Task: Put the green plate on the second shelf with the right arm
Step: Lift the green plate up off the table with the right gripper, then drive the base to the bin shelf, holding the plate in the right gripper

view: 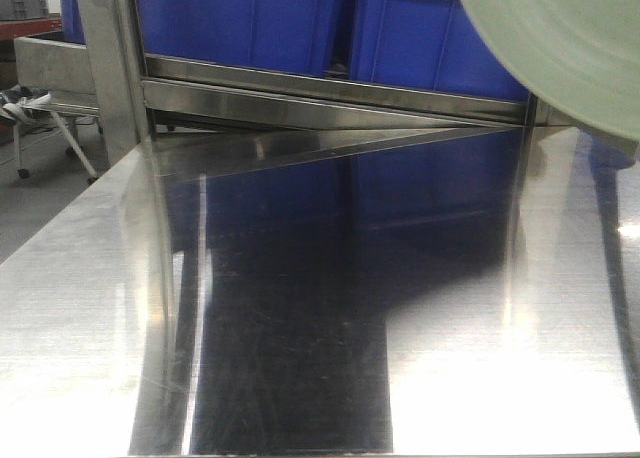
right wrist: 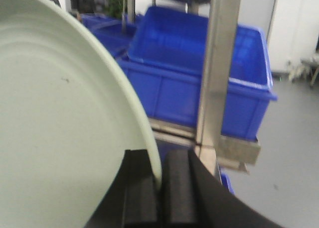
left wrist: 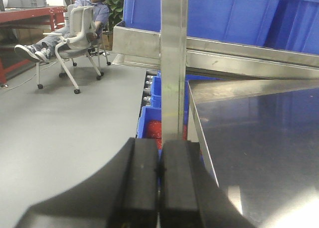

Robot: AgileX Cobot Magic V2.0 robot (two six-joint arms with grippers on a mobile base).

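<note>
Your right gripper [right wrist: 158, 188] has its jaws clamped on the rim of the green plate [right wrist: 60, 113]. In the right wrist view the rim runs down between the two black pads, and the pale face of the plate fills the left half of the picture. In the front view the green plate [view: 570, 48] is in the air at the upper right, tilted, above the far right part of the steel surface [view: 300, 308]. Its lower edge is at about the height of the shelf's front rail.

The second shelf [view: 330, 98] lies at the far side of the surface and carries large blue bins [view: 240, 18] side by side. From the right wrist you see the second shelf [right wrist: 234, 148] beyond the plate. One of the blue bins [right wrist: 199, 63] sits on it, and a steel upright post [right wrist: 219, 63] stands in front of that bin. You cannot tell from these views whether the plate touches the rail.

Your left gripper [left wrist: 159, 178] is at the near left corner of the surface with its jaws together, pad against pad, and nothing between them. It points toward the rack's left upright post [left wrist: 173, 63]. Far to the left, on the grey floor [left wrist: 65, 138], a person [left wrist: 89, 9] leans back in a wheeled chair [left wrist: 75, 39].
</note>
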